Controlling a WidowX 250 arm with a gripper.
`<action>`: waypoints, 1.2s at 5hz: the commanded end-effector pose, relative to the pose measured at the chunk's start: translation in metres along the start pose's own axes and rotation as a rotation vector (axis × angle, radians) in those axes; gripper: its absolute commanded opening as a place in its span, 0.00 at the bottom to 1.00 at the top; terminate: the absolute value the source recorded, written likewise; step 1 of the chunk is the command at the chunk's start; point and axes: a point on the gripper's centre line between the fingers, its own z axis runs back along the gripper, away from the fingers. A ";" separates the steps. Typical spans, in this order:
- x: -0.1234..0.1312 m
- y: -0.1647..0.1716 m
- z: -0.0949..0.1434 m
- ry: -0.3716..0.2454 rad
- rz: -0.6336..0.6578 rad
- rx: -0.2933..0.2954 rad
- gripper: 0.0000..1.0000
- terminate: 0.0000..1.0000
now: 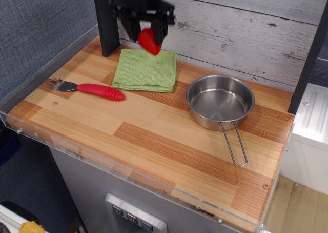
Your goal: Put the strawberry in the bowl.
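Observation:
My black gripper [147, 34] is shut on the red strawberry [150, 42] and holds it in the air above the far edge of the green cloth [145, 70]. The strawberry hangs tilted between the two fingers, clear of the cloth. The bowl [220, 101], a shallow steel pan with a wire loop handle [234, 145], stands empty on the wooden table to the right and nearer the front than the gripper.
A fork with a red handle [90, 89] lies left of centre on the wooden table [154, 140]. A dark post [105, 22] stands at the back left. A grey plank wall runs behind. A clear rim edges the table's front and left.

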 end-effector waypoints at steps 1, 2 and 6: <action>0.014 -0.045 0.060 -0.112 -0.136 -0.006 0.00 0.00; 0.007 -0.074 0.060 -0.113 -0.219 -0.039 0.00 0.00; -0.027 -0.120 0.022 -0.012 -0.414 -0.094 0.00 0.00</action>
